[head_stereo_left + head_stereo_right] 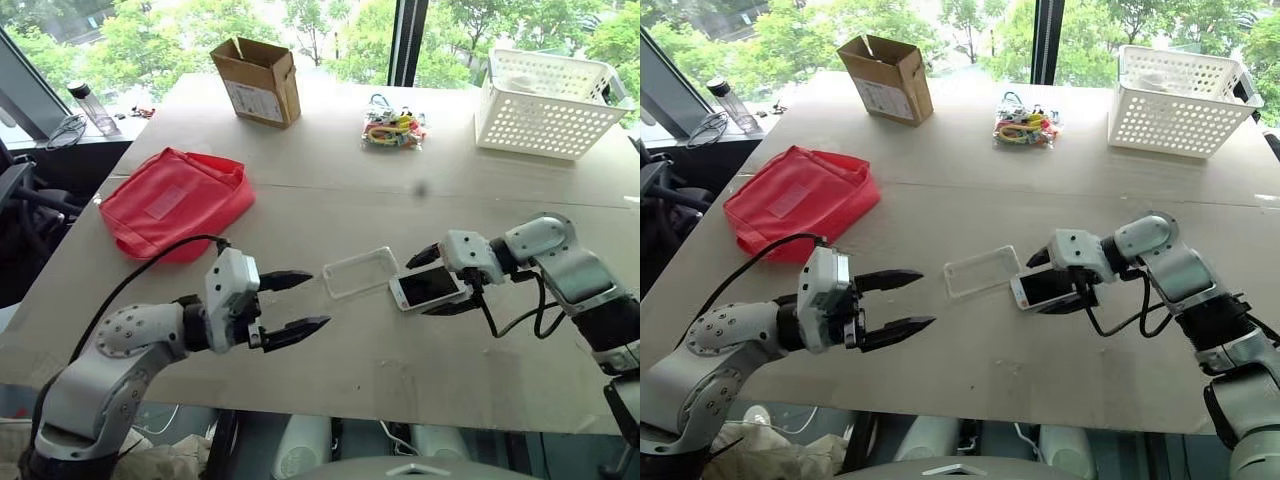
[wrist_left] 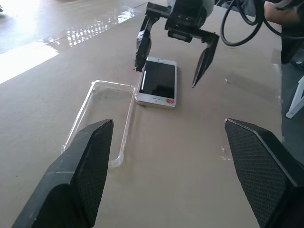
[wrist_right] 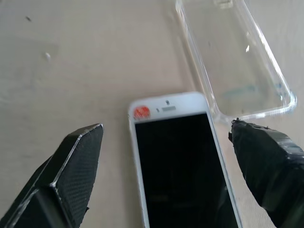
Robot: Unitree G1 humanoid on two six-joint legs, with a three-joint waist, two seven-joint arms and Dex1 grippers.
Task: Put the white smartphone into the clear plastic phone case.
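Plainly, the white smartphone [image 1: 427,287] lies screen-up on the table [image 1: 400,380], just beside the clear plastic phone case [image 1: 361,272]; the right gripper [image 1: 442,282] straddles it, jaws wide and holding nothing; the left gripper [image 1: 296,304] hovers near, also agape and empty. A closing finger could catch the case's rim and skid it off; the phone may pivot if pinched off-centre.

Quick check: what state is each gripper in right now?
Left gripper: open, holding nothing.
Right gripper: open, straddling the white smartphone, not gripping it.

Glossy clear plastic phone case [image 2: 107,121] lies on the matt wooden table [image 1: 400,370].
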